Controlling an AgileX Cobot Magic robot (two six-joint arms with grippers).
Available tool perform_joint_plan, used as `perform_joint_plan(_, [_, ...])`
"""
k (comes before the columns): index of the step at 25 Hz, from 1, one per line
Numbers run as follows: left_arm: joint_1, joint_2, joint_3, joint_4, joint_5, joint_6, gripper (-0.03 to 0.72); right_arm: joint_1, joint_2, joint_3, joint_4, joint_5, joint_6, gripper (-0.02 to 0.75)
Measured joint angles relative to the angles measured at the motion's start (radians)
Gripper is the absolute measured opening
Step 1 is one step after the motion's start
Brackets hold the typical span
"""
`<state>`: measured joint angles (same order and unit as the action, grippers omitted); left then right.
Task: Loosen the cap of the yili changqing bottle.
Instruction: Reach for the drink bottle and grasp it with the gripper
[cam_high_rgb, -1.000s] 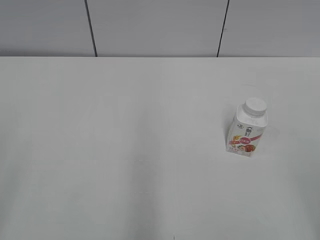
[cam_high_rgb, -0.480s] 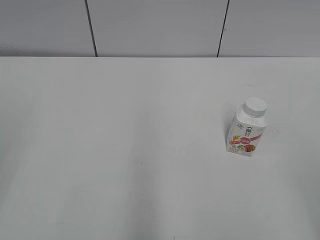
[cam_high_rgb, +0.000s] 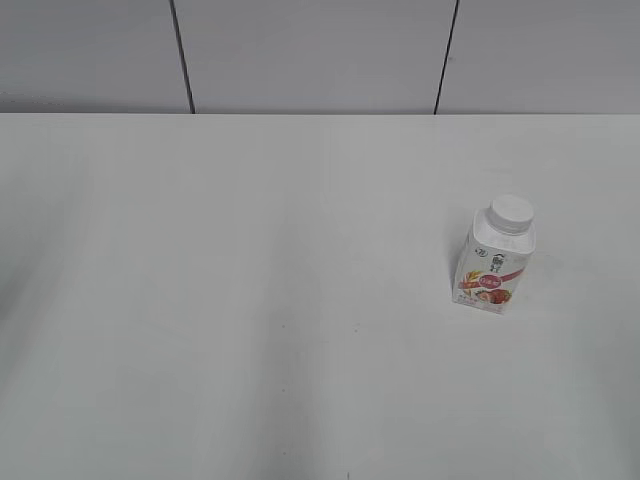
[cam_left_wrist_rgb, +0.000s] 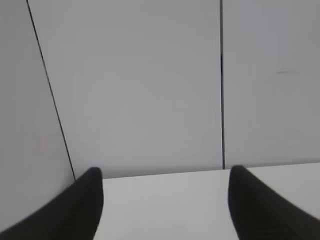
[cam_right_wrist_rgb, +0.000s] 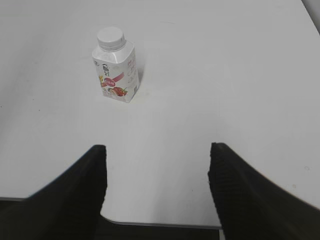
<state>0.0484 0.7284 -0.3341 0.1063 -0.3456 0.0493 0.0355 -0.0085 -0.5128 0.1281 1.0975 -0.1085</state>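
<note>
Bottle upright, cap on, both claws clear.
Exterior: the bottle (cam_high_rgb: 494, 257) stood upright on the counter (cam_high_rgb: 250, 300), right side, cap (cam_high_rgb: 511, 213) seated. Left wrist: left claw (cam_left_wrist_rgb: 162, 200) spread wide, empty, facing the wall. Right wrist: right claw (cam_right_wrist_rgb: 157, 175) spread wide, empty; bottle ahead, left of centre, so the right arm looked nearer.

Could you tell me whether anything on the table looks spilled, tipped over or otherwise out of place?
Nothing stands out. The yili changqing bottle stands upright on the white table with its cap on, and no liquid shows around it. Both grippers have open jaws, well clear of it.
</note>
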Motion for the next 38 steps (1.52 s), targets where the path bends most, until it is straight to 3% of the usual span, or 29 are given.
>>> perform_joint_plan(19, [0.0,0.753,-0.012,0.011,-0.631,-0.017,0.47,0.0,0.0,0.0,0.001,0.0,0.0,0.511])
perform_joint_plan(30, [0.0,1.035,-0.184,0.272,-0.65,-0.101,0.431,0.0,0.0,0.0,0.001,0.0,0.0,0.511])
perform_joint_plan(38, [0.0,1.234,-0.399,0.531,-0.749,-0.319,0.428,0.0,0.0,0.0,0.001,0.0,0.0,0.511])
